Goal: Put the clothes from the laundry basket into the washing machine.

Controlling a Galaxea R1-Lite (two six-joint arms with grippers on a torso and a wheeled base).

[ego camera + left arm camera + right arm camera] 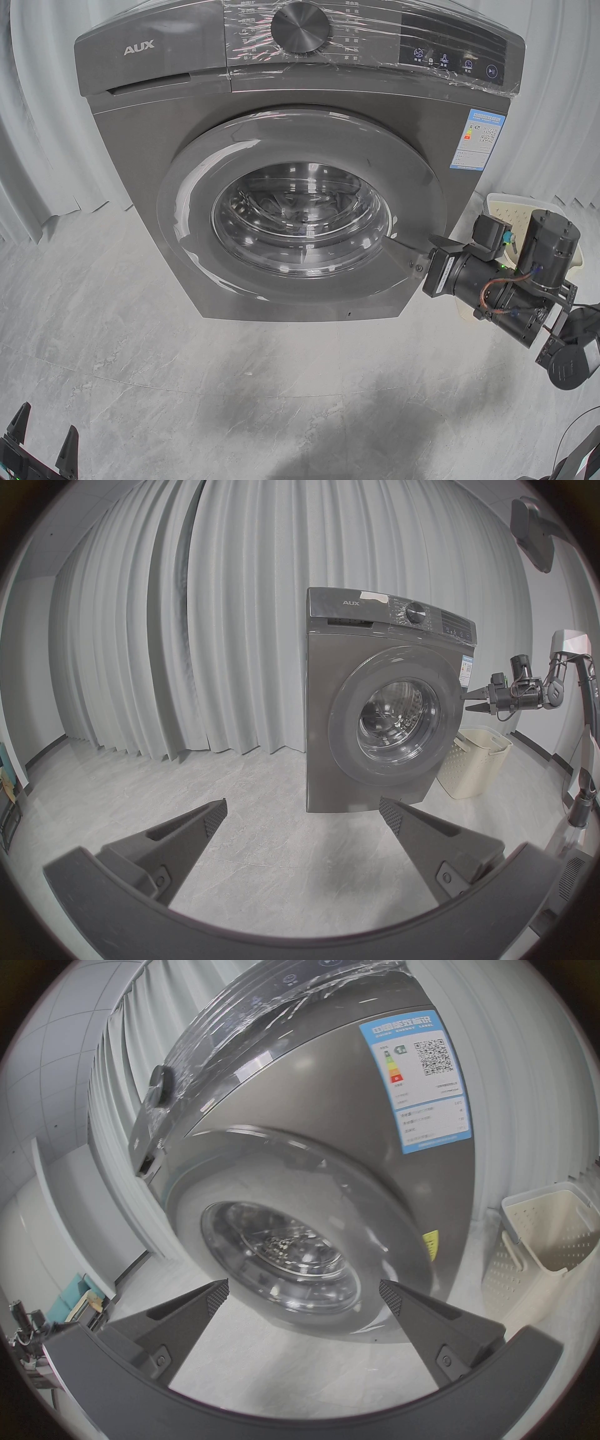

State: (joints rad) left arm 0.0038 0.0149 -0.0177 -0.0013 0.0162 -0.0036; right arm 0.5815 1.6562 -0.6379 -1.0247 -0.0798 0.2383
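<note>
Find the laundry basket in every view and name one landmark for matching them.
Head view: laundry basket at right, on the floor beside the washing machine, partly behind the right arm.
Left wrist view: laundry basket on the floor at the machine's labelled side.
Right wrist view: laundry basket on the floor past the machine's labelled corner.
Shared landmark: the blue-bordered energy label on the machine's front.

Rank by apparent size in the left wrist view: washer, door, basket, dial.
1. washer
2. door
3. basket
4. dial
All four sit at roughly the same depth, so nearness to the camera does not blur the order.
</note>
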